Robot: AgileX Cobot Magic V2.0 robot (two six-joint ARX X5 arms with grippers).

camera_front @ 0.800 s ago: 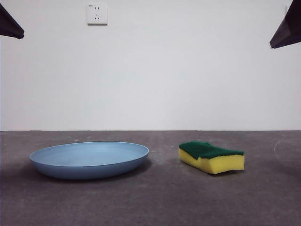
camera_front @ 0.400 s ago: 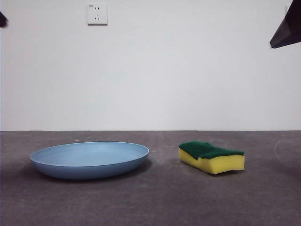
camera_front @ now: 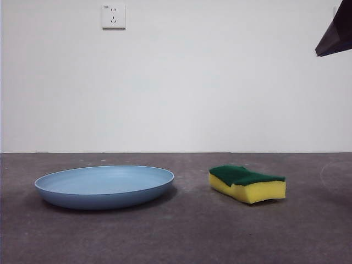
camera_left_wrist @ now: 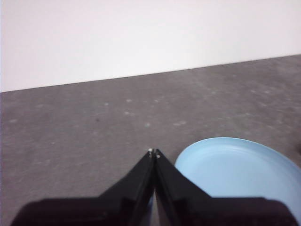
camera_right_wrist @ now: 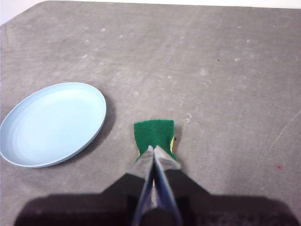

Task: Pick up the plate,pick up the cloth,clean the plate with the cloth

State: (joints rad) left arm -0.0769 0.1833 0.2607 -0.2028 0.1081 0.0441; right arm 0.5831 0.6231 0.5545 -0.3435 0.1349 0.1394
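The light-blue plate (camera_front: 104, 186) lies flat on the grey table, left of centre in the front view. The cloth, a yellow sponge with a green top (camera_front: 247, 183), lies to its right. My left gripper (camera_left_wrist: 153, 153) is shut and empty, high above the table beside the plate's rim (camera_left_wrist: 235, 169); it is out of the front view. My right gripper (camera_right_wrist: 154, 150) is shut and empty, high above the sponge (camera_right_wrist: 154, 134), with the plate (camera_right_wrist: 54, 122) off to one side. The right arm shows as a black tip (camera_front: 335, 33) at the front view's top right corner.
A white wall with a socket (camera_front: 113, 16) stands behind the table. The grey tabletop (camera_front: 187, 231) stretches around both objects. The table's rounded corner (camera_right_wrist: 19, 12) shows in the right wrist view.
The black tip of the left arm at the front view's top left corner has drawn away and left the picture. The plate, the sponge and the right arm have not moved.
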